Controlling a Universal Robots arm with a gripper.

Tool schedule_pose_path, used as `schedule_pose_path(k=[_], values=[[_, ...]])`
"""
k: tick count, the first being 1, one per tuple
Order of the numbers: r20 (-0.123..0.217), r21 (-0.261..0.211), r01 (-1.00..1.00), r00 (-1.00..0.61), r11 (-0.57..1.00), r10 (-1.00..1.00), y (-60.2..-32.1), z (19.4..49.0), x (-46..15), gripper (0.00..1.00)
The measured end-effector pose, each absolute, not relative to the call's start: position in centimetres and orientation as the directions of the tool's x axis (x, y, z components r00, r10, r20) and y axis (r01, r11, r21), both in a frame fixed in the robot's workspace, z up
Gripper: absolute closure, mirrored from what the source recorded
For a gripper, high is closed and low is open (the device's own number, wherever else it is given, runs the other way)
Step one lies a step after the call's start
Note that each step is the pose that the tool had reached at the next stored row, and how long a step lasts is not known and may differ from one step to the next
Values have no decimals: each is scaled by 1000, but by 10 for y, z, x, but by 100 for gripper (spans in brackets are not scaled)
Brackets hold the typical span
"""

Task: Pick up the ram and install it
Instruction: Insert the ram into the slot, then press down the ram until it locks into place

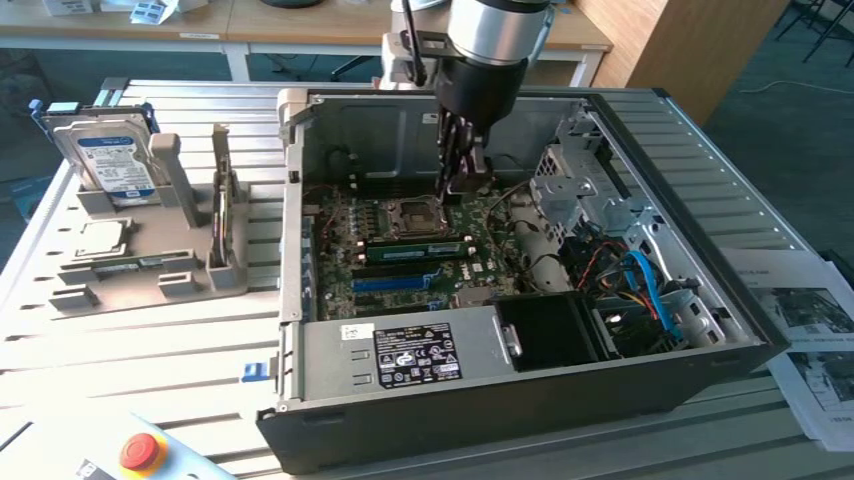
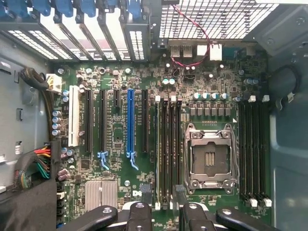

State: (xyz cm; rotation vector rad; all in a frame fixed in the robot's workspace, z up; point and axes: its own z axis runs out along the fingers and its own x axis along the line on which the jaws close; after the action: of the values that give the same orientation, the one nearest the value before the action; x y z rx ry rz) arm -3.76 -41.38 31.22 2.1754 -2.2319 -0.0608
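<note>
The ram (image 1: pixel 416 247) is a green stick with dark chips, standing in a slot on the motherboard (image 1: pixel 400 275) inside the open computer case (image 1: pixel 534 400), just in front of the CPU socket (image 1: pixel 407 212). In the wrist view, the ram (image 2: pixel 157 149) is a thin green edge in the first of the black memory slots beside the CPU socket (image 2: pixel 210 156). My gripper (image 1: pixel 461 178) hangs inside the case above the back of the board, apart from the ram. Its fingers (image 2: pixel 140 214) are spread, and the gripper (image 2: pixel 166 214) is open with nothing between them.
A long blue slot (image 2: pixel 130 125) lies among black expansion slots. The power supply (image 1: pixel 400 355) fills the case front, with cables (image 1: pixel 641 285) and a drive cage (image 1: pixel 587 180) at the exterior view's right. A grey fixture (image 1: pixel 147 270) holds a hard drive (image 1: pixel 114 160). A red stop button (image 1: pixel 142 452) sits near the table's front.
</note>
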Motion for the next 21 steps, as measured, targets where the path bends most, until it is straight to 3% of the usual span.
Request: schedule_pose_path(k=[21], values=[[-10,45,-999,-26,25,-1000,-414,321,-38,69]])
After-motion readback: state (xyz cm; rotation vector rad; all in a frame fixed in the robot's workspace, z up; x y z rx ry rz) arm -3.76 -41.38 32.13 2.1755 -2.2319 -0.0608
